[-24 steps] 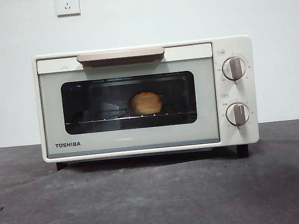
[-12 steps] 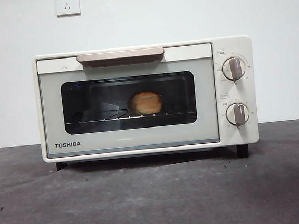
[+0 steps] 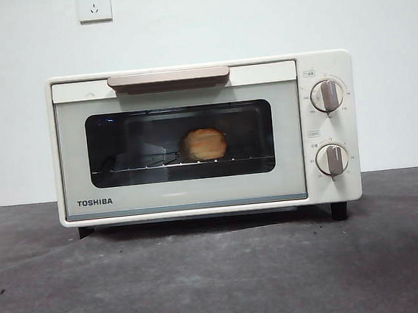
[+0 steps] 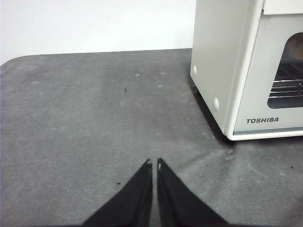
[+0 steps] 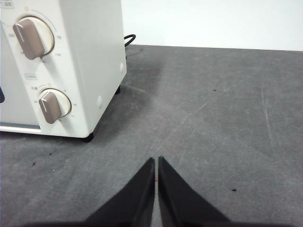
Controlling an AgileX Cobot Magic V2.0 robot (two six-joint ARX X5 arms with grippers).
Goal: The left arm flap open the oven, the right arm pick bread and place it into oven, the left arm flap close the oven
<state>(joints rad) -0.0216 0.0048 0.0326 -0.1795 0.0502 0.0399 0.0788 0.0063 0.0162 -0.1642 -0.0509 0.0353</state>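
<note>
Nothing has moved across the last second: the oven (image 3: 204, 138) stands the same, its door shut, and the bread (image 3: 204, 143) lies on the wire rack (image 3: 143, 165) inside, seen through the dark window. By my judgement the task is complete — bread placed, door closed. The left end effector (image 4: 153, 164) hangs over the bare surface (image 4: 94, 123) near the oven's side, jaws nearly together, holding nothing. The right end effector (image 5: 155, 161) is likewise narrow and empty, near the knobs (image 5: 29, 37).
</note>
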